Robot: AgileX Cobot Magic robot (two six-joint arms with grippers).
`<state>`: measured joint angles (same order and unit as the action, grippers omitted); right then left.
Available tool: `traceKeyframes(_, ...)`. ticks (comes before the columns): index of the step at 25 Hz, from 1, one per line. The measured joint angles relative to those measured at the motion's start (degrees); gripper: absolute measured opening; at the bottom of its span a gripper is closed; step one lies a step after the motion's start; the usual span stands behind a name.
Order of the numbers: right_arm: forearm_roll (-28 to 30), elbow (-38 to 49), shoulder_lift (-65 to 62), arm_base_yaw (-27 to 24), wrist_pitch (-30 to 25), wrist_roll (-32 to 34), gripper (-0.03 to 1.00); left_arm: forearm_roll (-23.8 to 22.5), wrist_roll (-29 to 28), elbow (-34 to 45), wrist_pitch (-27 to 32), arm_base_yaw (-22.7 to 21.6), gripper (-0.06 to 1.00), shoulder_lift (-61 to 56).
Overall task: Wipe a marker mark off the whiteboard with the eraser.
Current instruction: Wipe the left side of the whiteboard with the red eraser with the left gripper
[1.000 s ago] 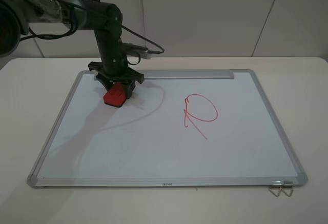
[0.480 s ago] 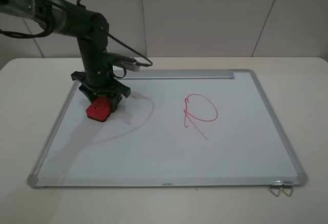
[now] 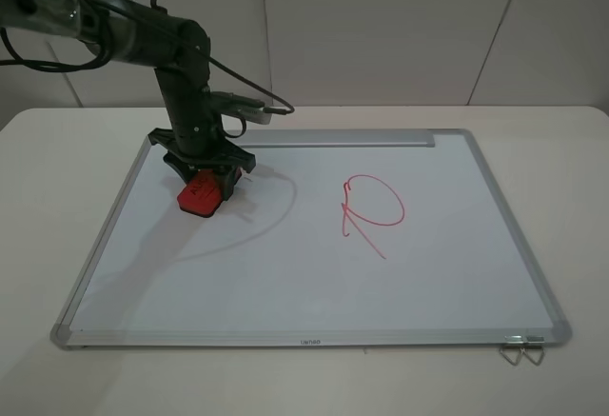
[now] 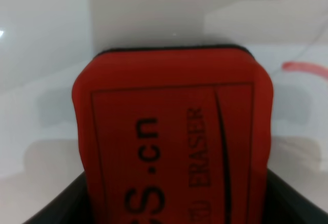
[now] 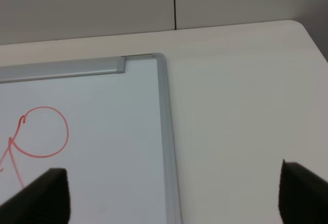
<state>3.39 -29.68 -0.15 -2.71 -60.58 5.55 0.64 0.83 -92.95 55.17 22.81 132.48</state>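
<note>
Red and oblong, with black lettering, the eraser block is clamped in the left hand and held against the large white, silver-framed whiteboard near its far left corner. A short red marker streak is seen just beside the eraser. A red P-shaped loop with a slanted stroke is drawn near the board's middle, well apart. The right hand is spread open above the white tabletop facing the board's far right corner.

Black left arm, grey upper link, black gripper.
</note>
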Motion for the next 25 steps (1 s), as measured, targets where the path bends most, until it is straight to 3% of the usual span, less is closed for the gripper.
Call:
traceKeyframes(13,0.0,0.0,0.0,0.0,0.0,0.0,0.72,0.7,2.5,-14.6,6.4,8.9,0.58,7.9)
traceKeyframes(25,0.0,0.0,0.0,0.0,0.0,0.0,0.72,-0.2,1.7,-14.5,7.6,8.4,0.58,7.0)
